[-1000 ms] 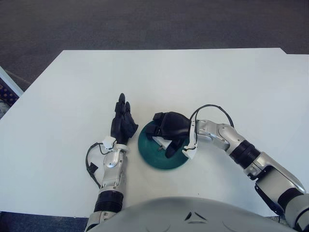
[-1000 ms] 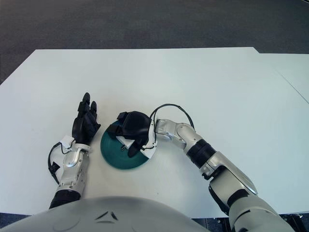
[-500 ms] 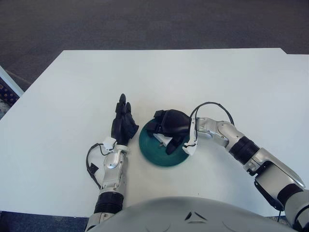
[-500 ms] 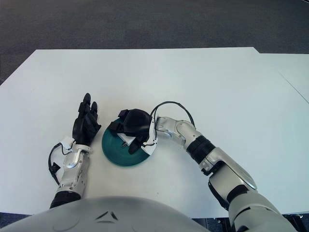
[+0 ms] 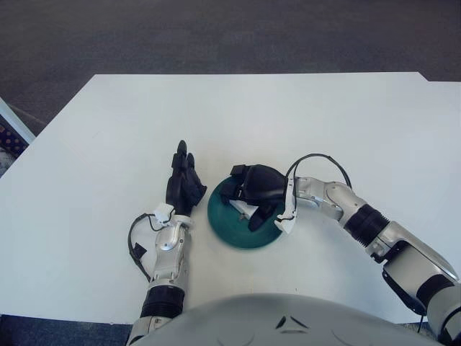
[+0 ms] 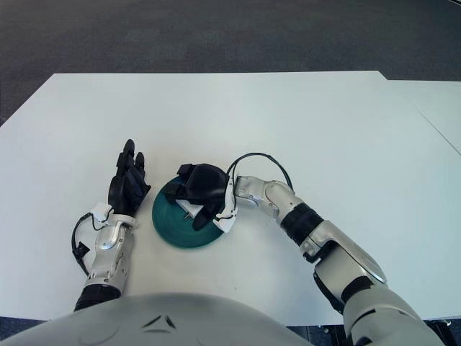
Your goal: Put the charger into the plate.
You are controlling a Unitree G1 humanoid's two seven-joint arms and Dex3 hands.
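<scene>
A dark green plate [image 5: 230,229] sits on the white table near the front edge. My right hand [image 5: 256,191] hangs over the plate, its black fingers curled around a white charger [image 5: 245,210] that rests low inside the plate; only a small part of the charger shows under the fingers. It also shows in the right eye view [image 6: 191,210]. My left hand [image 5: 184,186] is held above the table just left of the plate, fingers stretched out and holding nothing.
The white table [image 5: 288,122] stretches far behind and to both sides of the plate. Dark carpet [image 5: 216,36] lies beyond its far edge. A cable loops above my right wrist [image 5: 317,160].
My right hand has shifted slightly to the right. The left hand has not moved.
</scene>
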